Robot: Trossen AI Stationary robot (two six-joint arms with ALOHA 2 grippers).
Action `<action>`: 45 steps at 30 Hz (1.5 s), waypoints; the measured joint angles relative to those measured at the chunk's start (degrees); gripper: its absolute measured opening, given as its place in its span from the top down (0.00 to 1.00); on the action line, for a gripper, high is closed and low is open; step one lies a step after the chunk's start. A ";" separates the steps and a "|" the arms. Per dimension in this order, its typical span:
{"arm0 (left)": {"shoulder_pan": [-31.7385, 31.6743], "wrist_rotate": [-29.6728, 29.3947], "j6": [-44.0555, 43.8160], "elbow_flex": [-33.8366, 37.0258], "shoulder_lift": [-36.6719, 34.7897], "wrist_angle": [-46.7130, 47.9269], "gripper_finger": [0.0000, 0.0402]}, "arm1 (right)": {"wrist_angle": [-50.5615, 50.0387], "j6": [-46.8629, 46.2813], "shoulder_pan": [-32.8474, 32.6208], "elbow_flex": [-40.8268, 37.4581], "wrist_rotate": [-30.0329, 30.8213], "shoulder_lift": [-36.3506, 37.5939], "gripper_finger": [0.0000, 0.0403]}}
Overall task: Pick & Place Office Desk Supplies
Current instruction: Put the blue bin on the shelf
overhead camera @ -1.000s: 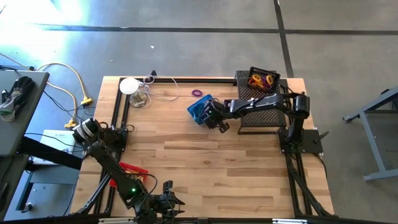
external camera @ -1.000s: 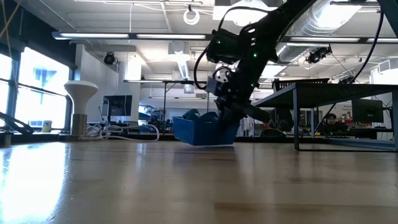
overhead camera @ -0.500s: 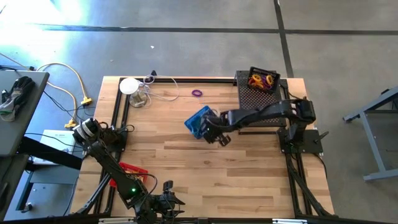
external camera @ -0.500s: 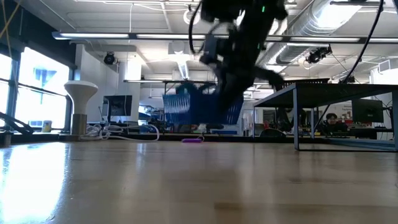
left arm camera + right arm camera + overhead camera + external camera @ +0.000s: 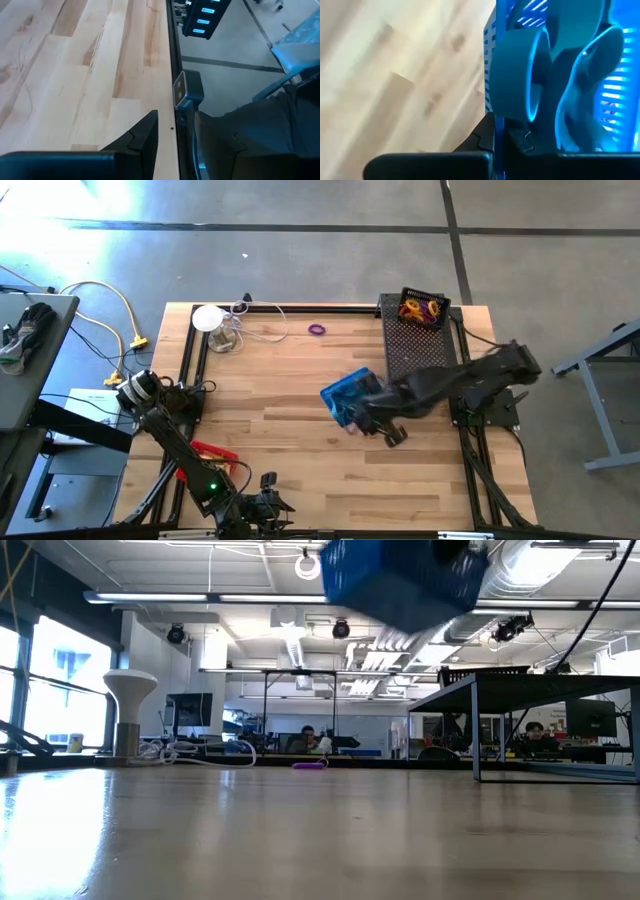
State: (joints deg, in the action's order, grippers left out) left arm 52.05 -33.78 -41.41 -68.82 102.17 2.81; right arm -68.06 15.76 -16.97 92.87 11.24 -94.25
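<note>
- Right wrist view alone shows tape rolls (image 5: 520, 70) inside the blue mesh basket (image 5: 350, 395).
- Right gripper (image 5: 372, 412), arm outstretched, clamped on basket wall, airborne.
- Left gripper (image 5: 268, 505) parked at table (image 5: 300, 450) edge, fingers apart.

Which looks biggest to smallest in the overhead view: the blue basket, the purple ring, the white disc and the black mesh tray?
1. black mesh tray
2. blue basket, held off the table by the right gripper, so nearer the camera and looking a bit larger than it is
3. white disc
4. purple ring
</note>
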 joint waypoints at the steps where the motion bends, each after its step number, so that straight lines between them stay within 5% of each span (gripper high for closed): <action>1: 0.05 0.00 -0.02 0.00 0.00 0.01 0.69 | -0.39 -1.71 -1.10 0.58 0.39 0.96 0.99; 12: 0.43 -0.40 -0.02 0.00 0.00 0.48 0.69 | -22.17 -29.70 -6.56 0.81 7.96 9.29 0.99; 20: -0.02 -0.57 0.00 0.00 0.00 0.41 0.69 | -21.64 -33.11 0.17 -2.22 9.78 14.64 0.99; 36: 0.85 -0.59 -0.64 0.02 0.00 0.74 0.69 | -15.34 -17.20 26.56 -23.51 3.46 21.98 0.99; 45: 0.22 -0.98 -0.63 0.02 0.00 0.28 0.69 | -12.18 -9.24 35.12 -26.79 1.52 22.20 0.99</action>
State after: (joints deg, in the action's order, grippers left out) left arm 52.27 -34.76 -42.04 -68.79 102.17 3.09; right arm -80.24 6.52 18.15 66.08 12.75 -72.05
